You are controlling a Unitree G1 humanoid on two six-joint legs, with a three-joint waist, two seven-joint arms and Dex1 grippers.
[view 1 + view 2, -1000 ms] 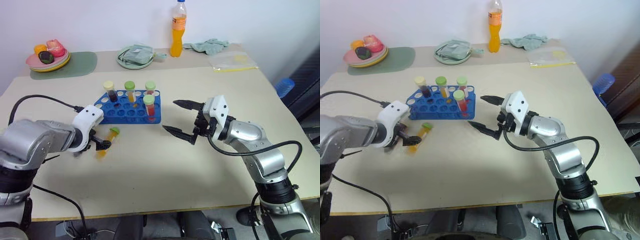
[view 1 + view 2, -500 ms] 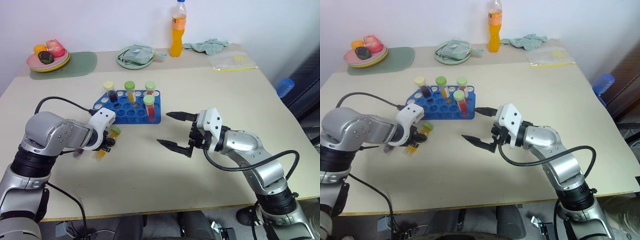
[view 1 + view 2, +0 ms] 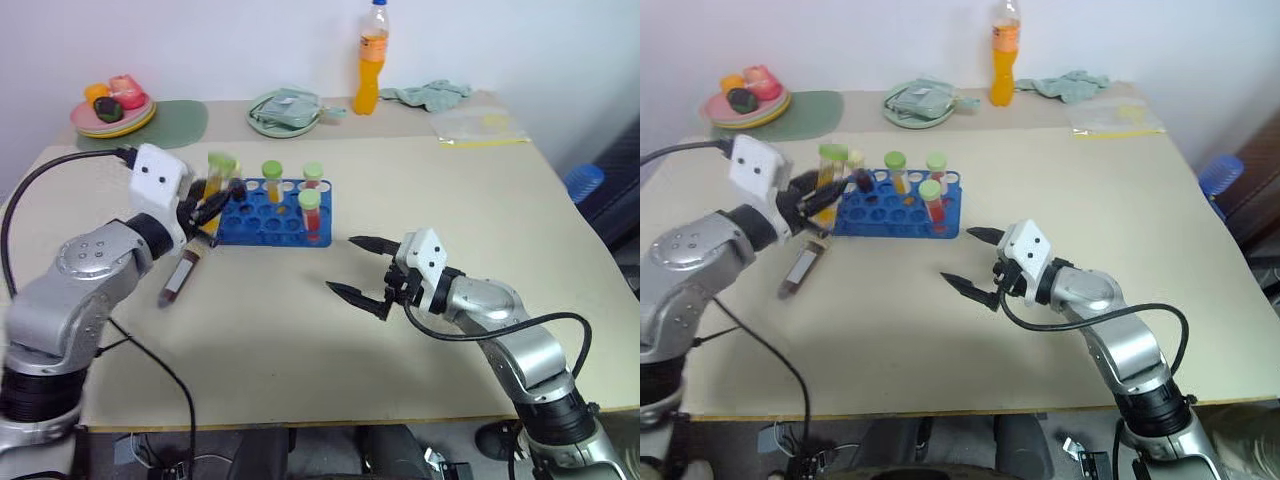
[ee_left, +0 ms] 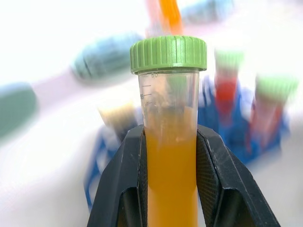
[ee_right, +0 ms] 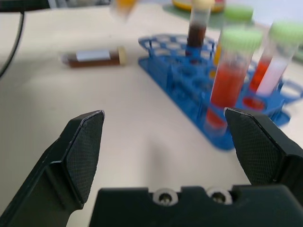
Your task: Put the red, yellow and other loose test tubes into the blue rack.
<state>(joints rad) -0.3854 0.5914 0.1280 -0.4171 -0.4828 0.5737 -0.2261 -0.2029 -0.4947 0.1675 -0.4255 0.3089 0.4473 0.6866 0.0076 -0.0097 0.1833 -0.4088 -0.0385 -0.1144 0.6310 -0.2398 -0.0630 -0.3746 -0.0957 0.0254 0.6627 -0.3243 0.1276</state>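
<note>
My left gripper (image 3: pixel 217 197) is shut on a yellow-orange test tube (image 4: pixel 171 156) with a green cap, held upright off the table at the left end of the blue rack (image 3: pixel 262 226). Several capped tubes stand in the rack: a yellow one (image 3: pixel 271 182), two red ones (image 3: pixel 310 208) and a dark one (image 5: pixel 198 24). A dark maroon tube (image 3: pixel 175 279) with a cream cap lies loose on the table in front of the rack's left end. My right gripper (image 3: pixel 355 266) hovers open and empty over the table, to the right of the rack and nearer to me.
At the back stand an orange drink bottle (image 3: pixel 371 58), a plate of fruit (image 3: pixel 112 106) on a green mat (image 3: pixel 175 121), a dish with a cloth (image 3: pixel 285 109), a teal cloth (image 3: pixel 430 93) and a plastic bag (image 3: pixel 480 125).
The left gripper shut on the yellow tube lying on the table, raised it and turned it upright by the rack. The maroon tube came into sight. The right gripper sank a little.
</note>
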